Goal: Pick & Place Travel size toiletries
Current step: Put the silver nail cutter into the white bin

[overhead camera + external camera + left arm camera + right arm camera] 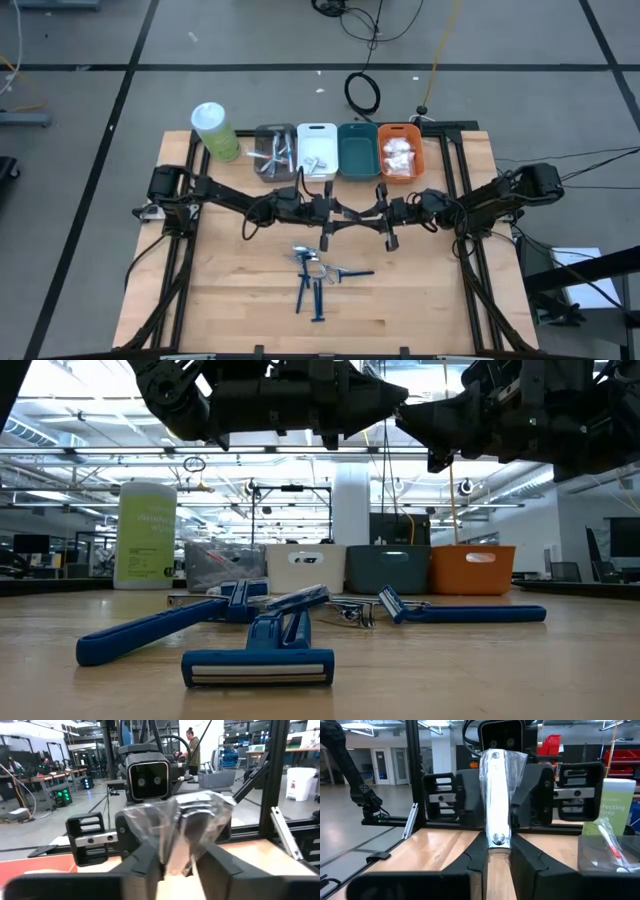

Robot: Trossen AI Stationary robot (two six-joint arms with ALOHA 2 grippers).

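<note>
Table, high view: four bins in a row at the far edge, grey (pixel 275 150), white (pixel 317 149), teal (pixel 358 149), orange (pixel 400 150). A green cylinder (pixel 215 132) with a white lid stands just left of the grey bin. The grey bin holds silvery sticks; the orange bin holds white pouches (pixel 398 155); the teal bin looks empty.

Both arms reach in over mid-table and meet nose to nose just in front of the bins. The left gripper (pixel 338 212) and right gripper (pixel 368 212) lie close together, well above the wood.

Below them, near the table's middle, lies a cluster of blue razors (pixel 315 280), some crossing, one (pixel 352 272) pointing right. Nothing sits between the cluster and the bins except the arms overhead.

Low view: the razors fill the foreground, the nearest one (pixel 258 665) head-on, and the arms are dark shapes along the top. No gripper contents are visible here.

Wrist views add the grip. Left wrist: the left fingers (pixel 145 862) are pinched on a clear crinkly wrapper (pixel 175 827), which blocks part of the opposite arm. Right wrist: the right fingers (pixel 530 857) are clamped on a silvery stick (pixel 496 795) in clear wrap, standing upright between them. The grey bin's corner (pixel 607 845) and the cylinder's label show at the edge.
</note>
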